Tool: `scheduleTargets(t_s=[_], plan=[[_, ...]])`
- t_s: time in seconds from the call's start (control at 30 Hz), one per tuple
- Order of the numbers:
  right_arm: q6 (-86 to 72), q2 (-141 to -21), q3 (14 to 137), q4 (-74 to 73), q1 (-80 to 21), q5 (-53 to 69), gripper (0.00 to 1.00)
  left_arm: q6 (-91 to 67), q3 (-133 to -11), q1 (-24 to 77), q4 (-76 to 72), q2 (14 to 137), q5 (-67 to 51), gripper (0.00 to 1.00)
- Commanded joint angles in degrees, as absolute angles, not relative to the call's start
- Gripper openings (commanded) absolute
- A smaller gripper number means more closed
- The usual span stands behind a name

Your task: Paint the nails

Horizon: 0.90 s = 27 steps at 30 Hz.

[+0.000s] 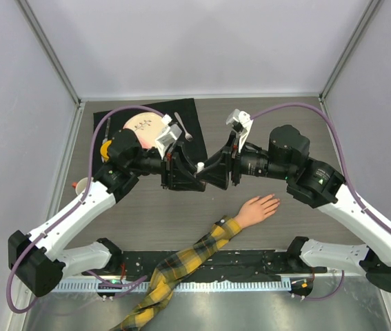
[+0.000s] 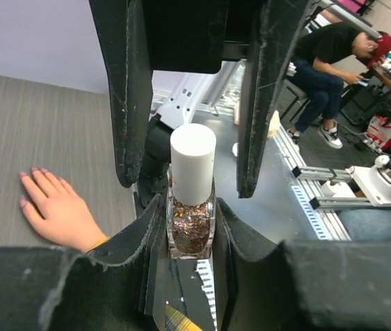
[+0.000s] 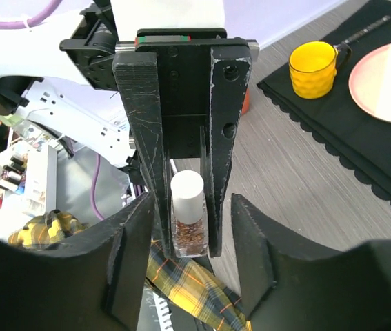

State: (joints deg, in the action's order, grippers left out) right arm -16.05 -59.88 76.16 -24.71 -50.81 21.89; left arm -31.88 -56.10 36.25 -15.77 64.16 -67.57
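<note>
top view: the arms meet over the desk (image 1: 147, 221). the nails (image 1: 275, 201) lie on it near the right arm, with open room around them.

left wrist: the left pincer (image 2: 190, 222) clamps the polish bottle (image 2: 190, 238). a crooked twist could wrench it loose.

right wrist: the right pincer (image 3: 193, 203) gapes either side of the cap (image 3: 186, 186), not touching.

Black scalloped mat (image 3: 350, 134) bearing a yellow cup (image 3: 312, 69), pale pink plate (image 3: 388, 72), metal utensil (image 1: 183, 127) beside the plate

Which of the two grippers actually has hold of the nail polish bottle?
The left gripper: its fingers clamp the nail polish bottle by its glass body. The right gripper is open, its fingers standing clear on either side of the white cap.
</note>
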Motion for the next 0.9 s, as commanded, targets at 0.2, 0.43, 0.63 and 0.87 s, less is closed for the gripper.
scheduleTargets(t_s=[0.2,0.43,0.63,0.87], plan=[[-15.9,-59.9,75.4,-20.1,-49.6,28.6,0.35,-34.6,-56.0,36.3,-21.5,63.6,-71.0,0.00],[-15.8,-60.6,74.8,-20.0,-49.3,29.1,0.01,-32.4,-56.3,36.2,-19.4,62.9,-67.2,0.00],[-17.1,-61.9,74.2,-23.8,-51.7,12.6,0.01,-15.3,-60.4,35.7,4.4,60.6,-41.0,0.00],[-25.7,-78.9,91.0,-42.5,-78.0,-58.3,0.01,-12.5,-61.0,35.8,8.8,60.8,-23.1,0.00]])
